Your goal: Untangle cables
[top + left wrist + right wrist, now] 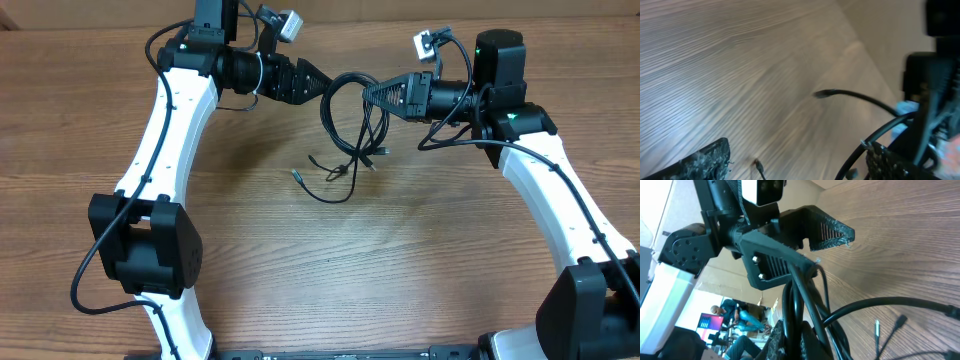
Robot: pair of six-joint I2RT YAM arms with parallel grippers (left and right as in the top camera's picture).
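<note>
The cables [347, 148] are thin black cords hanging in loops between my two grippers, with plug ends hanging above the table. My right gripper [368, 93] is shut on a bunch of strands, which run between its fingers in the right wrist view [800, 330]. My left gripper [322, 78] faces it, a short gap away. Its fingers stand wide apart in the left wrist view [795, 150]. One cable [855, 94] passes against its right finger. The cables [805, 295] also touch the lower finger of the left gripper [805, 245].
Loose plug ends [297, 175] hang above the wooden table [400, 260] below the grippers; one shows in the left wrist view [757, 164]. Both white arms reach in from the front, at left and right.
</note>
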